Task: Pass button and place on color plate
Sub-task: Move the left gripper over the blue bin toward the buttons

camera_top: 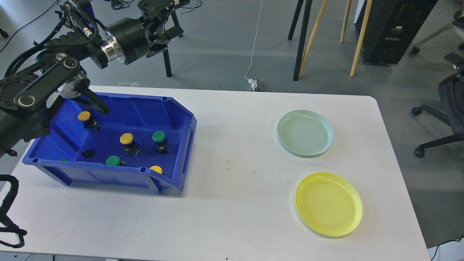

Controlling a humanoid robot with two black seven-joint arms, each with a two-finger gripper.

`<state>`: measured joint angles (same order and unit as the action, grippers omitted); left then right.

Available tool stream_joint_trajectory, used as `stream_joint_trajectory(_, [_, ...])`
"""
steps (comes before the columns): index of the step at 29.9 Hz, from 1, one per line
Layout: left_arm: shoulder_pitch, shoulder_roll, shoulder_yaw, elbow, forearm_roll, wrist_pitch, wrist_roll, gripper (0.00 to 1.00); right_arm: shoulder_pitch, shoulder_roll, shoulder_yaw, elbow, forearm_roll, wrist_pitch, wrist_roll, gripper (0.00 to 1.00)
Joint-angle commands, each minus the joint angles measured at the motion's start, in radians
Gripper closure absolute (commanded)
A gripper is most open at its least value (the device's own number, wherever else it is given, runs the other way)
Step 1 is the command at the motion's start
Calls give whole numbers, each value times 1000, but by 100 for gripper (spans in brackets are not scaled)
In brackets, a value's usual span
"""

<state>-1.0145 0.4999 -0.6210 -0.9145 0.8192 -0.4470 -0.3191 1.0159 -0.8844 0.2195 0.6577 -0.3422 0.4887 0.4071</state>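
Buttons wait in the blue bin

Buttons sit in the blue bin (108, 145) at the left edge of the white table (235, 203). One yellow button (84, 116) lies near the bin's back left corner. Another yellow button (126, 138) lies in the middle, with a green button (158, 136) just beside it. A second green button (113, 160) and a third yellow button (156, 169) lie by the bin's front wall. No button is picked up yet.

The left gripper (98, 105) hangs high up past the back edge of the table, well away from the first yellow button. It is dark and seen from the side, so I cannot tell how far open it is. It does not seem to hold anything. The right arm's gripper is not in the picture.

The green plate (305, 132) and the yellow plate (328, 204) are near the right edge of the table, well apart from the bin. Both are bare.

What could go wrong? The bin walls are tall, so the gripper could bump one and push the bin. The buttons look small and round on top, so one could slip out or tip over. The plates are far off, so a button could drop while it is passed to the other hand. A button could also land on the wrong color plate.
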Motion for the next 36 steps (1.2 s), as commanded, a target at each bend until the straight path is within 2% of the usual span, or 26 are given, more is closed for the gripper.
stream_joint_trajectory(1, [1,3,-19,12,5,-16,-116,0,-4,34,17,11,-1,0,-4,1])
stream_joint_trajectory(2, [-2,2,-13,13,6,-19,-136,0,-4,35,21,10,0,0,-4,1])
stream_joint_trajectory(5, [-6,-12,-29,13,-3,-10,-149,0,-10,33,84,10,0,0,-2,1])
stream_joint_trajectory(8, [-12,-37,-42,22,-49,-7,-141,0,-71,28,133,19,0,0,-1,1])
stream_joint_trajectory(11, [-12,-50,-52,80,-112,-24,-149,0,-111,19,152,52,-1,0,1,1])
stream_joint_trajectory(15, [-42,-93,-36,121,-111,20,-144,0,-177,-31,164,85,-1,0,15,1])
stream_joint_trajectory(17, [-47,-92,-22,121,-94,24,-130,0,-218,-54,178,105,-6,0,25,1])
stream_joint_trajectory(21, [-55,-74,46,125,46,31,-60,0,-272,-81,210,114,-56,0,42,1])
stream_joint_trajectory(24, [-58,-18,44,131,89,-42,-58,0,-281,-82,227,112,-69,0,50,1])
stream_joint_trajectory(28, [-105,54,52,215,95,-42,-58,0,-281,-82,250,112,-70,0,50,1])
stream_joint_trajectory(30, [-114,31,40,262,89,-42,-58,0,-281,-84,261,112,-70,0,50,1])
stream_joint_trajectory(33, [-104,-15,-5,267,8,-15,-63,0,-281,-81,270,114,-70,0,50,1])
stream_joint_trajectory(36, [-95,-15,-8,273,-104,-3,-38,0,-284,-65,310,114,-70,0,49,1])
